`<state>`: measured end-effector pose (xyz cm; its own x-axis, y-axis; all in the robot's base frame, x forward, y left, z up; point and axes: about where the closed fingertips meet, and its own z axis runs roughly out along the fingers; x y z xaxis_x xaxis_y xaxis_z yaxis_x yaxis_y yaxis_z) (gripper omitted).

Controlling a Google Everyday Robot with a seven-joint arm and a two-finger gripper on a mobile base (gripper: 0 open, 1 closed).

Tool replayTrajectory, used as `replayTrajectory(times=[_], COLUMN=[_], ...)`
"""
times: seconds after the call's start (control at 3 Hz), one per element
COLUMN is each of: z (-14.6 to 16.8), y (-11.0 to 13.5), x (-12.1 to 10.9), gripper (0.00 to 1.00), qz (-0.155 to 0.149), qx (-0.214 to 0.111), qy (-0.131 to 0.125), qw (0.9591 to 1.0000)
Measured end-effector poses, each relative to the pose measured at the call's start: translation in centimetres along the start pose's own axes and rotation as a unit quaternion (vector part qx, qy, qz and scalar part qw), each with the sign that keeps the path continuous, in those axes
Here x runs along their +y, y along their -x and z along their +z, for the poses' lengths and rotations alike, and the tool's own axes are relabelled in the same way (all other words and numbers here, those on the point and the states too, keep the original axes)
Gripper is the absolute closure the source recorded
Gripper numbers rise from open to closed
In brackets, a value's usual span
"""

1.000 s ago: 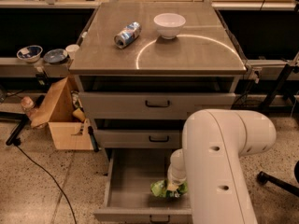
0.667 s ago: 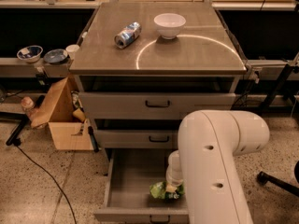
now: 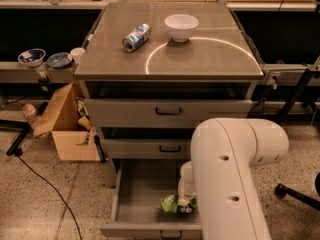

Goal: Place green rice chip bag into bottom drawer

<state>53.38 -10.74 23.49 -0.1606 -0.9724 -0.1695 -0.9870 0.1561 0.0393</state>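
Three grey drawers front a cabinet (image 3: pixel 170 66), and the bottom drawer (image 3: pixel 140 194) stands pulled out toward the camera. The bag (image 3: pixel 171 204), crumpled and bright green, lies on the drawer's floor near its front wall, right of the middle. The gripper (image 3: pixel 186 198) reaches down into the drawer from the white arm (image 3: pixel 225 184), which fills the lower right of the view. Its tip is directly over the bag's middle and appears to touch it; most of the bag shows to the gripper's left. The arm hides the grip, so it cannot be told whether the gripper grasps the bag or has let go. On the cabinet top a can (image 3: pixel 136 37) lies on its side, left of a white bowl (image 3: pixel 181 26). An open cardboard box (image 3: pixel 70 129) sits on the floor at the cabinet's left.
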Motion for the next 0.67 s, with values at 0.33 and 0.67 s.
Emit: replayTrajectory(times=[0.33,0.67], z=[0.0,0.0], y=[0.0,0.0], x=[0.0,0.0], gripper=[0.27,0.04], qz=[0.0,0.0], qx=[0.0,0.0], qy=[0.0,0.0], qw=[1.0,1.0])
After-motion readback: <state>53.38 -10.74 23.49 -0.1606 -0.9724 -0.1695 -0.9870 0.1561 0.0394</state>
